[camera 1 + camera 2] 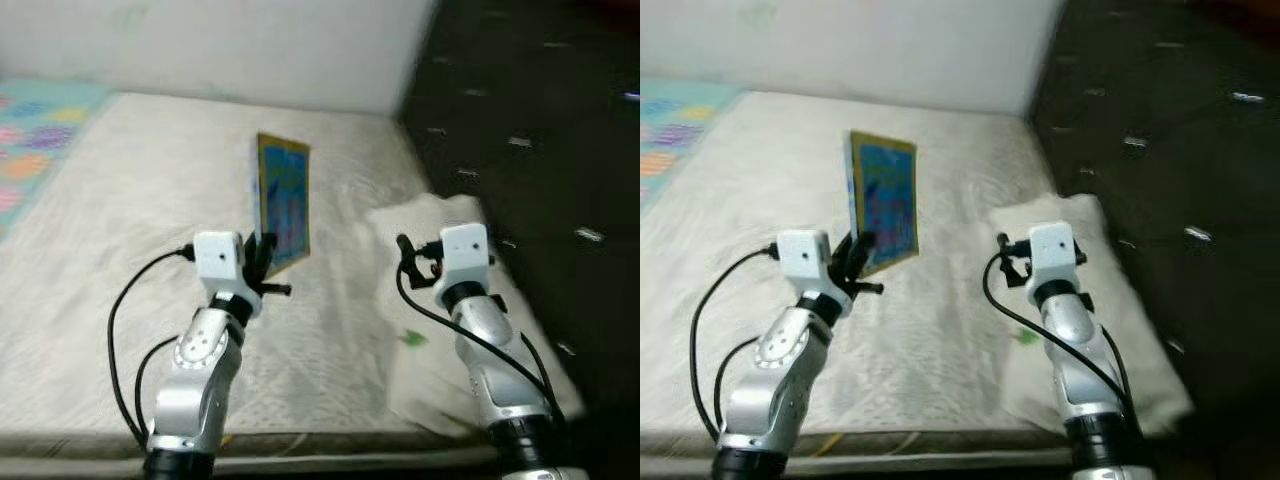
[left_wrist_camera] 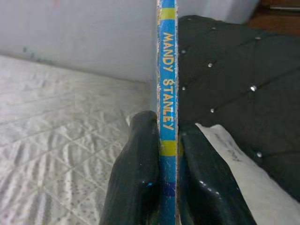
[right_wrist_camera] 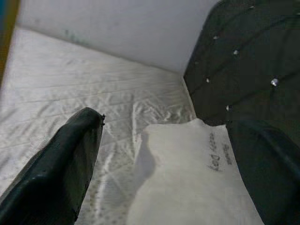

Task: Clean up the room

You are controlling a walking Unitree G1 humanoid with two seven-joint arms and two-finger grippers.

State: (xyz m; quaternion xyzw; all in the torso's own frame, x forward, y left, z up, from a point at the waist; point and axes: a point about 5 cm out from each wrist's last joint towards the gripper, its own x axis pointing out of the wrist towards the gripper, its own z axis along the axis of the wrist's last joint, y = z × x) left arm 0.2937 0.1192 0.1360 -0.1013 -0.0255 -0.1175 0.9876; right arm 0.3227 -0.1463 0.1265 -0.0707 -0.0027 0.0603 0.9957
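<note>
"MANDY STANLEY" on book spine [image 2: 168, 93]

Two silver arms are showing, each built of rounded, ribbed metal segments with a black collar near the base. A white boxy housing is sitting at each wrist. On the left arm [image 1: 200, 370] a black cable is looping out toward nine o'clock from the housing; on the right arm [image 1: 490, 350] black cables are trailing down along the forearm. The fingers [image 2: 136, 173] are looking glossy black, long and smoothly rounded.
</note>
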